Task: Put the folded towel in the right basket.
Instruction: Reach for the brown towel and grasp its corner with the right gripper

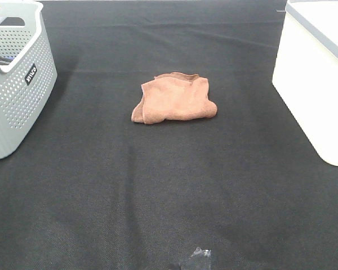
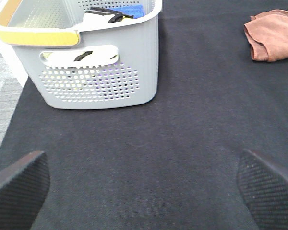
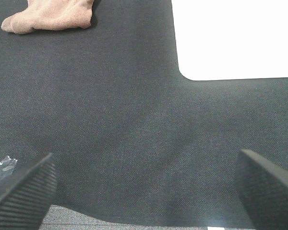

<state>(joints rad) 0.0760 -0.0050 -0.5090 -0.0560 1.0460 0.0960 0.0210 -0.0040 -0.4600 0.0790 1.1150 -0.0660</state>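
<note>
1. Progress: no step is done. The towel (image 1: 174,98) lies on the table (image 1: 158,185) between the grey basket (image 1: 17,95) and the white basket (image 1: 310,84), apart from both.
2. Remaining: grasp, carry right, release.
3. The left gripper (image 2: 144,191) and right gripper (image 3: 144,191) are spread wide and empty.
4. Only the wrist views show the grippers. The high view alone shows both baskets together.

black woven tablecloth (image 1: 158,185), faint creases; pale grey floor (image 2: 2,96) beyond edge; even light.
</note>
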